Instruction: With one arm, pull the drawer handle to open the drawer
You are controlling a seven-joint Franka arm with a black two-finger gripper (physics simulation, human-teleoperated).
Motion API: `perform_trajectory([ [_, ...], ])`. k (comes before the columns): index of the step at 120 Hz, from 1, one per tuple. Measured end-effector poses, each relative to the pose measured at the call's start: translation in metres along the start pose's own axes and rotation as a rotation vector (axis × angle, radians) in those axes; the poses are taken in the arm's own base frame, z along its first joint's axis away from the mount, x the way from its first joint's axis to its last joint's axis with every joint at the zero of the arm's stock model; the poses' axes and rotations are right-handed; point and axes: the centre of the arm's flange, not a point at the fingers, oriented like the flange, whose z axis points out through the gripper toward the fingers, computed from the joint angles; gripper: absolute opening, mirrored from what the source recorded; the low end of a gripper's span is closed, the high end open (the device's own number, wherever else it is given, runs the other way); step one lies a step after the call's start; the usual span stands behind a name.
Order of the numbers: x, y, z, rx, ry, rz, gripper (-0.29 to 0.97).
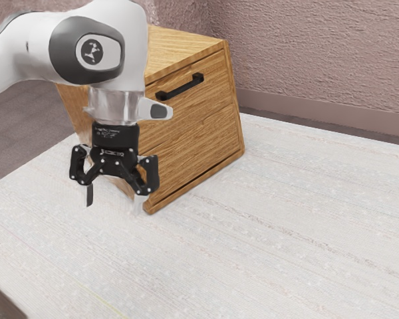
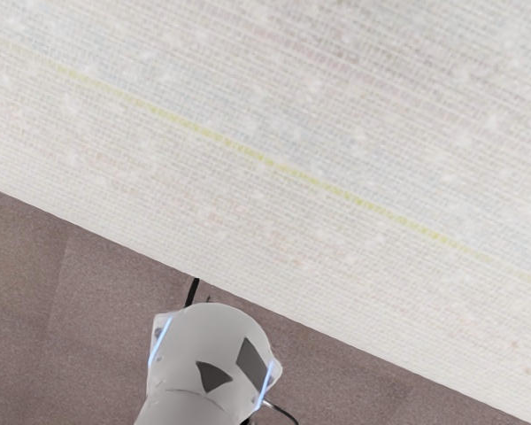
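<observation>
A wooden cabinet (image 1: 198, 136) stands on the white table (image 1: 292, 232), its front turned toward the exterior view's right. Its top drawer (image 1: 209, 90) sits flush with the front and carries a black bar handle (image 1: 179, 87). My gripper (image 1: 116, 191) hangs pointing down well above the table, in front of the cabinet's near corner, below the handle and toward the exterior view's left of it. Its fingers (image 1: 88, 194) stand wide apart with nothing between them. It touches neither the handle nor the cabinet.
The table stretches wide toward the exterior view's right and front. In the wrist view, the table top (image 2: 292, 133) lies under the hand, with its edge, the brown floor (image 2: 53, 301) and my arm's grey base (image 2: 212, 372) beyond. A wall (image 1: 319, 46) stands behind the cabinet.
</observation>
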Motion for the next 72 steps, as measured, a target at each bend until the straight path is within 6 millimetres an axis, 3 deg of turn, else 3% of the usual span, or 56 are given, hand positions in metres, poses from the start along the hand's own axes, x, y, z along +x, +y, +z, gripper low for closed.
perform_trajectory([
  [8,0.02,0.001,-0.007,-0.072,0.146,-0.124,0.68],
  [21,0.035,0.007,-0.025,-0.178,0.305,-0.284,0.68],
  [48,0.023,0.044,-0.089,-0.331,0.562,-0.402,0.68],
  [64,0.039,0.014,-0.103,-0.348,0.646,-0.341,0.68],
  [72,0.046,0.011,-0.105,-0.328,0.675,-0.285,0.68],
])
